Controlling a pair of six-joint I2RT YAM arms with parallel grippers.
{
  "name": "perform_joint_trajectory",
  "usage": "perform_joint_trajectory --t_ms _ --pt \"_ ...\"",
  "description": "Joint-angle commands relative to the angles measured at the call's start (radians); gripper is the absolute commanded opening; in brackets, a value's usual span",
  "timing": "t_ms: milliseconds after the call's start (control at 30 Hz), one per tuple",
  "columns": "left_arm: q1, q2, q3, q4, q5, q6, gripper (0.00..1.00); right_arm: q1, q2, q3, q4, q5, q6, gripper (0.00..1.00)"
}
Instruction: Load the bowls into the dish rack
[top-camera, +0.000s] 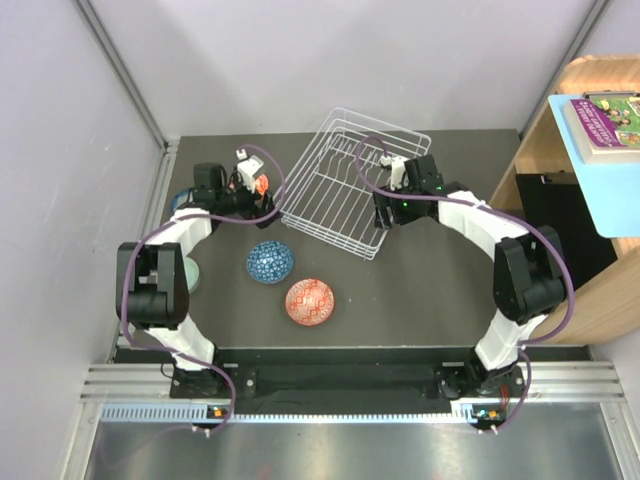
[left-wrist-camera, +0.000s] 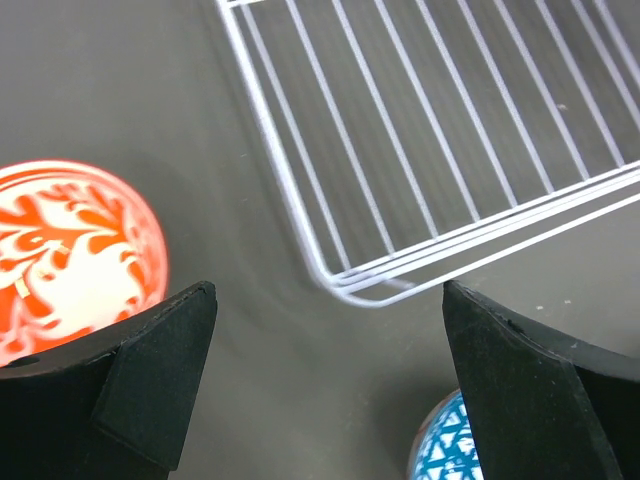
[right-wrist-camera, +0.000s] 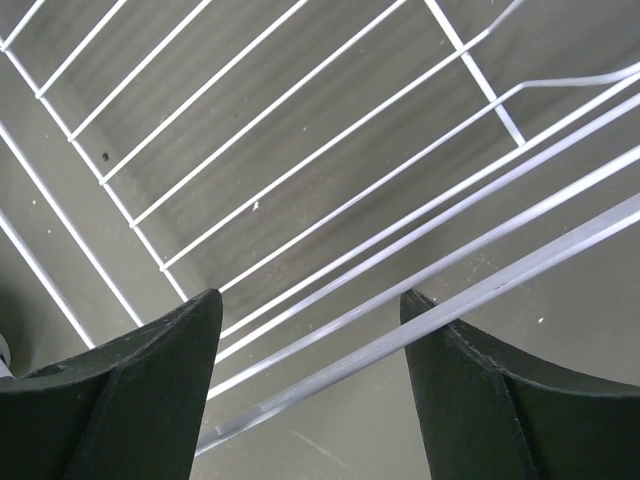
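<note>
1. The dish rack (top-camera: 350, 190) sits askew at the back of the counter (top-camera: 420, 300), with no bowl in it.
2. Its near rim wire runs between the fingers of the right gripper (right-wrist-camera: 310, 300), which are spread and not pinching it.
3. The left gripper (left-wrist-camera: 328, 290) hangs fully spread and empty over the rack's left corner, with an orange-red bowl (left-wrist-camera: 70, 260) just beside it. That arm looks nearer the bowls.
4. A blue bowl (top-camera: 270, 262) and a second orange-red bowl (top-camera: 310, 301) lie mid-counter; only the rack's raised side bars the way.

Dark table (top-camera: 400, 310), white dish rack (top-camera: 340, 200), blue bowl (top-camera: 270, 262), orange bowl (top-camera: 310, 301)
</note>
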Motion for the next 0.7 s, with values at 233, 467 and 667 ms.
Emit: perform_joint_trajectory --t_ms 233,467,667 --pt "-0.057 -0.054 -0.024 0.013 0.149 -0.022 0.99 0.025 -0.038 0.02 0.028 0.07 -0.039 0.66" --pt "-0.087 -0.083 -0.041 -0.062 0.189 -0.014 0.99 0.025 -0.061 0.005 0.03 0.142 -0.071 0.64" --pt "-0.11 -0.112 -0.057 -0.12 0.228 0.009 0.99 0.025 -0.073 0.009 0.023 0.187 -0.111 0.54"
